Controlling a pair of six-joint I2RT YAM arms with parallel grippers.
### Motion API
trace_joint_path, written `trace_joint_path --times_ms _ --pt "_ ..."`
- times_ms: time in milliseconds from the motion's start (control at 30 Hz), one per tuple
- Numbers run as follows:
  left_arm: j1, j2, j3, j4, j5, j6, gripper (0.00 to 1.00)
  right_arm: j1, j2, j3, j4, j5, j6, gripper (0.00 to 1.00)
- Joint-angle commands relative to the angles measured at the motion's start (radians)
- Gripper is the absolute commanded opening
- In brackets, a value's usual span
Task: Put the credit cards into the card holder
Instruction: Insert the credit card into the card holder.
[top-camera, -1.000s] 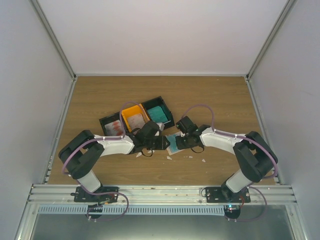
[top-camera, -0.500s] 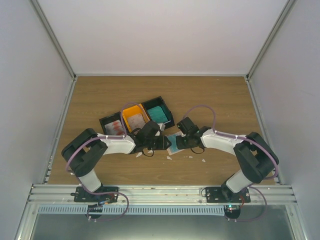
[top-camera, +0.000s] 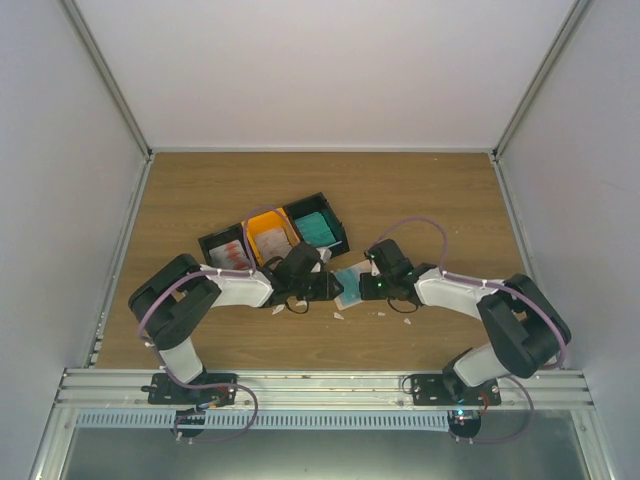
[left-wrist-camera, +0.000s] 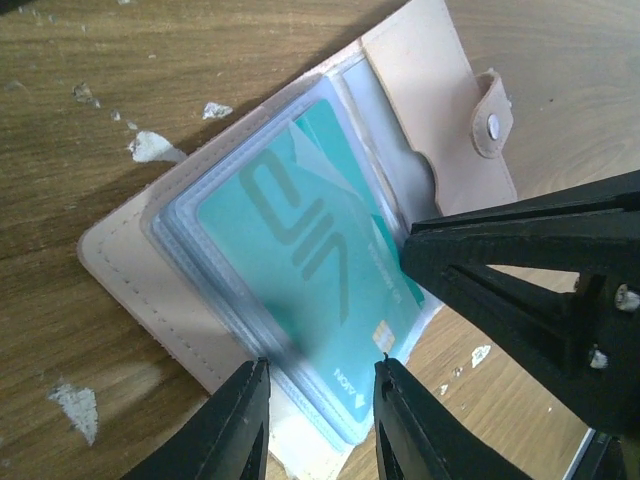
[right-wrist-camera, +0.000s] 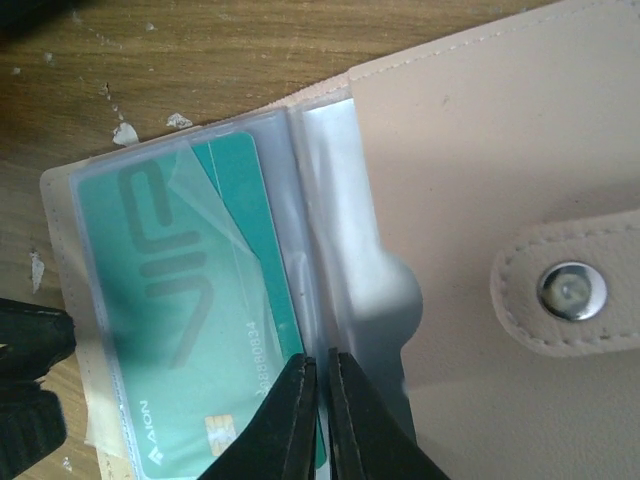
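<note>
The holder (left-wrist-camera: 425, 100) is lying open and flat on the table (top-camera: 420, 190), between our two grippers and just in front of the bins (top-camera: 275, 238). We are seeing a teal card (left-wrist-camera: 300, 250) sitting among its clear sleeves (left-wrist-camera: 190, 205), while the snap tab (right-wrist-camera: 570, 290) is lying on the beige flap beside them. Our left gripper (left-wrist-camera: 320, 368) is standing partly open, its fingers (left-wrist-camera: 245, 420) straddling the near edge of the sleeves and the card's long edge with a wide gap between them. We are not able to tell whether they are pressing down on anything. Our right gripper (right-wrist-camera: 320, 358) is reaching in from the opposite side, its jaws closed to a thin slit on the edge of a sleeve (right-wrist-camera: 335, 230), right beside the card's other long edge. More cards are sitting in the bins, teal ones (top-camera: 315, 228) in the right black bin and white ones (top-camera: 230, 255) in the left. White scraps (left-wrist-camera: 150, 147) are lying on the wood around the holder
</note>
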Motion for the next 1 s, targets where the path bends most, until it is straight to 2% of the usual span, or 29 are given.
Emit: trace_joint_path --times_ms 0,200,467,567,800,967 --pt "0.007 0.025 0.000 0.053 0.006 -0.012 0.33 -0.023 0.008 -0.067 -0.048 -0.035 0.011 0.05" --pt "0.008 0.040 0.001 0.067 0.017 -0.023 0.32 -0.043 0.003 -0.073 -0.028 -0.061 0.010 0.05" --pt "0.010 0.070 0.044 0.074 0.046 0.003 0.18 -0.046 0.005 -0.081 -0.017 -0.075 0.012 0.06" --pt "0.010 0.072 0.050 0.069 0.041 0.007 0.16 -0.046 0.005 -0.084 -0.016 -0.075 0.012 0.05" --pt "0.012 0.058 0.045 0.038 0.008 0.022 0.18 -0.052 -0.002 -0.083 -0.017 -0.070 0.015 0.06" --pt "0.012 0.002 0.027 0.006 -0.054 0.030 0.30 -0.051 -0.022 -0.079 -0.019 -0.071 0.015 0.05"
